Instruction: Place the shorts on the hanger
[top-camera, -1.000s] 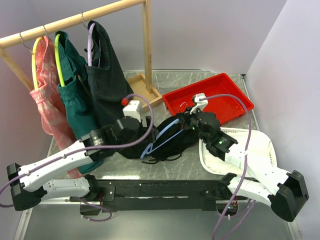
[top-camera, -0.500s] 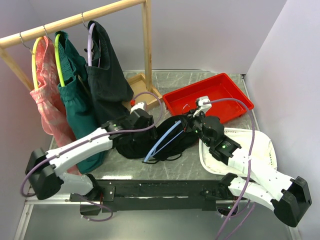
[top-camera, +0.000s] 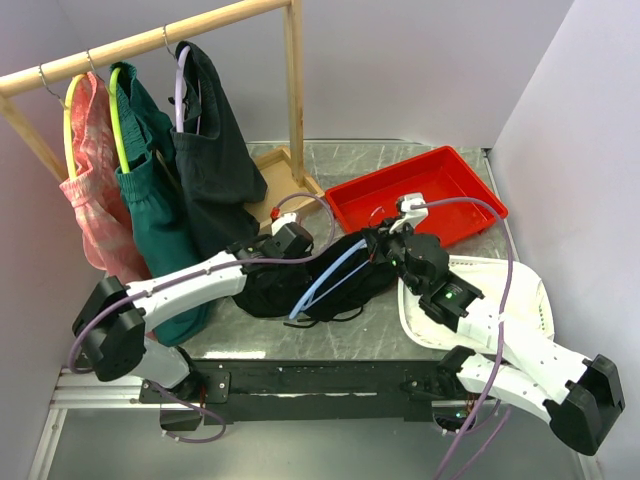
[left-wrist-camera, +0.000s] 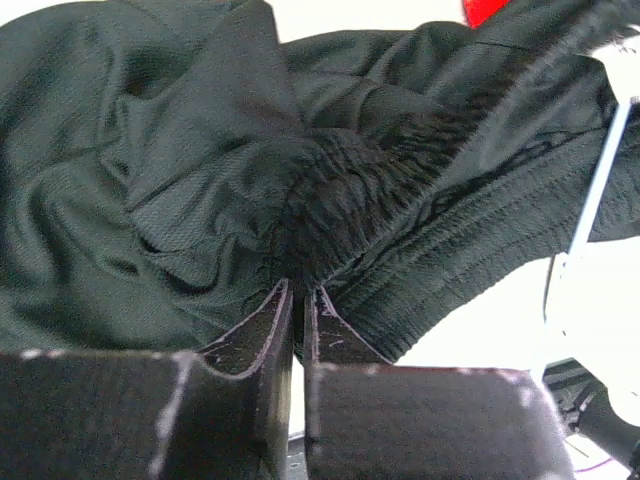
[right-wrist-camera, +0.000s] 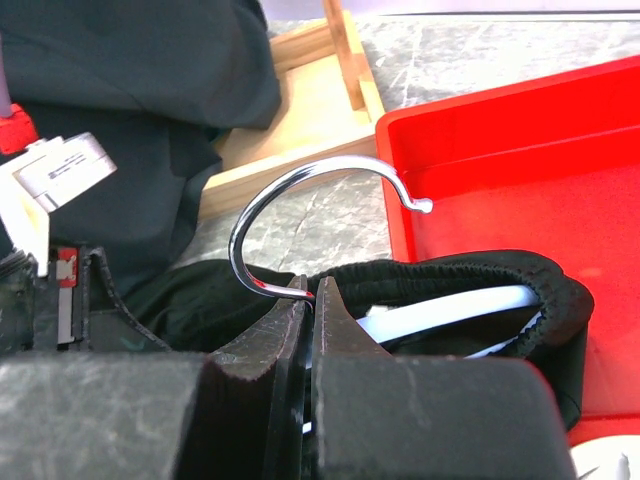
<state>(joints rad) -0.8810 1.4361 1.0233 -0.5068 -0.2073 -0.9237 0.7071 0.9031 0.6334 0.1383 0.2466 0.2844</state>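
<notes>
- Right end effector (right-wrist-camera: 312, 295): jaws closed on the stem of the small metal hook (right-wrist-camera: 290, 185) of the thin light blue hanger (top-camera: 325, 278).
- Left end effector (left-wrist-camera: 300, 300): jaws almost together, pinching a fold of the black soft-fabric shorts (top-camera: 270, 290) just beside the ribbed waistband.
- The shorts lie crumpled mid-desk (top-camera: 380, 330) between the two arms. The hanger runs diagonally through them. In the right wrist view its blue bar goes in under the waistband.
- Risk 1: the left pinch looks shallow, only at the fingertips. If the soft fabric slips out on a pull, the waistband won't travel along the bar.
- Risk 2: can't tell whether one layer or both are pinched. If it's both, the opening stays shut and the second hanger arm can't go in.
- Risk 3: the right grip is on thin round wire. A side load from the left pull could swivel the hanger in the jaws, tilting the bar so it backs out of the waistband.
- Risk 4: a pull along the bar's slope could slide the shorts off the free end.
- Risk 5: the hook tip is near the rim of the red plastic tray (top-camera: 465, 215), so a sideways move could catch it.
- Risk 6: the two end effectors are working close together, so contact or a cable snag is likely if both move inward.
</notes>
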